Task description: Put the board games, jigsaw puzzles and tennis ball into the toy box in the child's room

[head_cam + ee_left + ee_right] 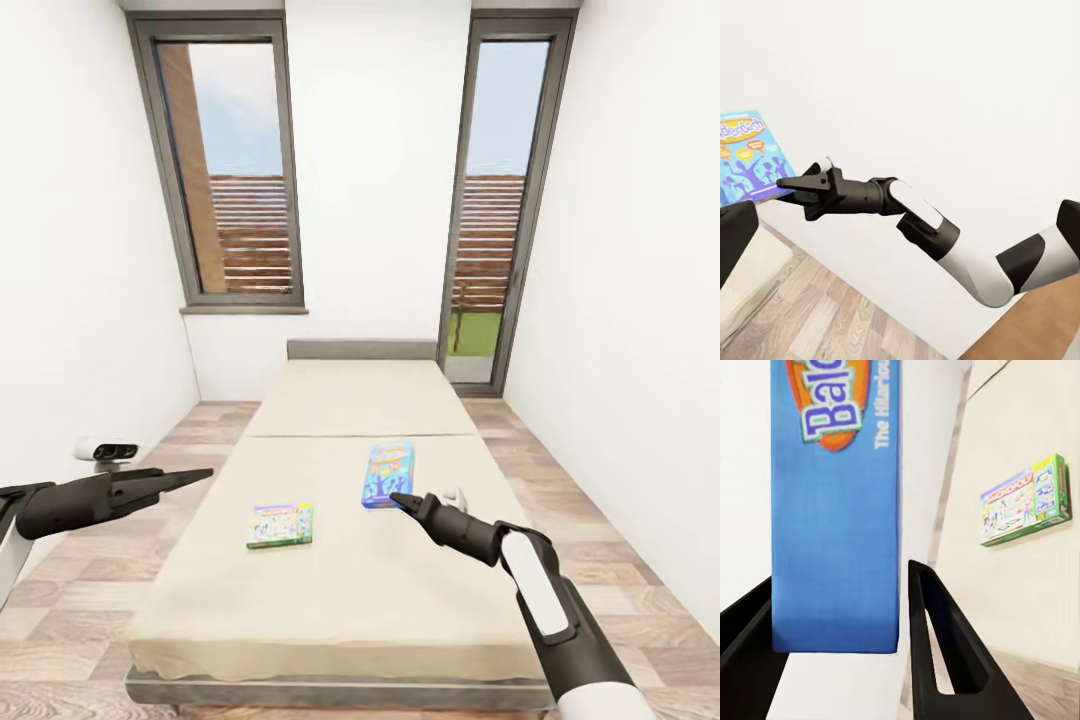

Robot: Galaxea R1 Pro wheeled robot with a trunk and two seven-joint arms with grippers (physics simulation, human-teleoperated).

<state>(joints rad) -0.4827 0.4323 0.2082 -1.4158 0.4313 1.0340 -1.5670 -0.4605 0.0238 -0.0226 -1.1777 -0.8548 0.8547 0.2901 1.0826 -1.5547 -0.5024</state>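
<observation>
Right wrist view reads "The Hilarious" on the flat blue board game box (835,510) held in the right gripper (844,649), near the beige bed's (330,590) right edge.

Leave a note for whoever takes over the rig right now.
Right claw: closed on the near end of the blue game, holding it above the bed.
Left claw: looks shut, empty, held off the bed's left side.
Green Monopoly game: flat on the bed, left of the blue one.
Done: blue game gripped and lifted off the bed.
Left: grip the Monopoly game, carry both games to the toy box.
</observation>
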